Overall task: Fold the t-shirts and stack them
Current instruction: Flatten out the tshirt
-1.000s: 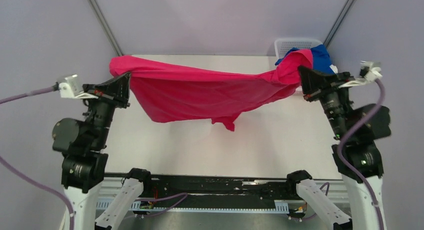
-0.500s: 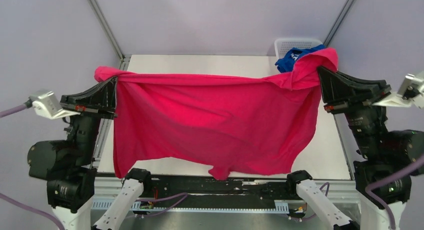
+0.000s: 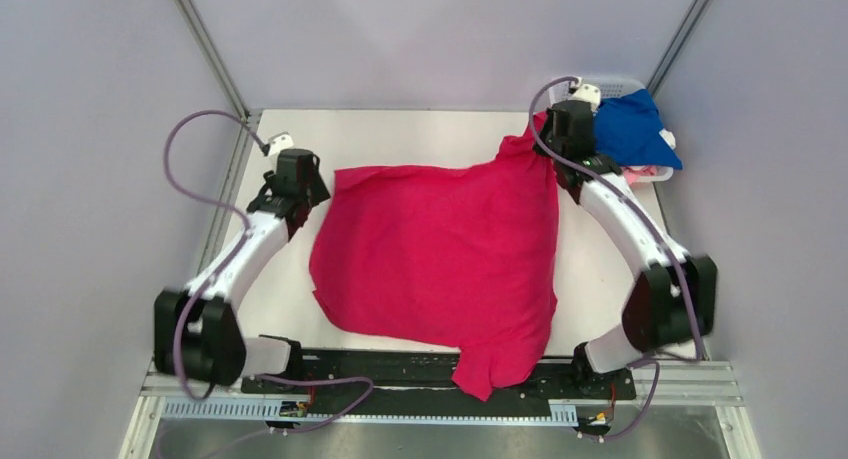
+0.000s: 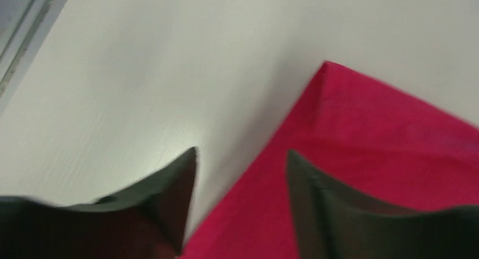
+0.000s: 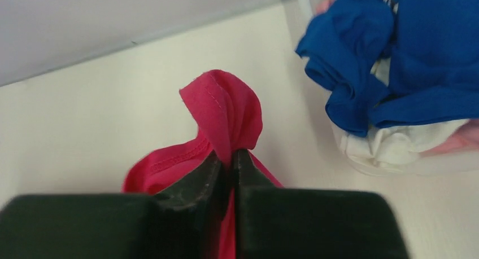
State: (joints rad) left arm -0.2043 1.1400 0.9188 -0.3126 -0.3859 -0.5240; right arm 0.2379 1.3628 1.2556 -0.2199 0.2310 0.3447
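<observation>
White matte surface w/ bare room left & right of the magenta t-shirt, which lies mostly flat mid-surface; soft knit, one flap past the near edge. Left claw open, empty, by the shirt's far-left corner. Right claw pinches the bunched far-right hem. Blue t-shirt sits crumpled in the lattice basket, far-right corner.

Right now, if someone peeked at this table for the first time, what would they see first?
The big magenta-red t-shirt, spread across the middle of the table with a flap hanging over the near edge. The right claw pinches its far right corner, and the left claw stands open by its far left corner. A blue t-shirt is heaped on the white basket at the far right.
</observation>
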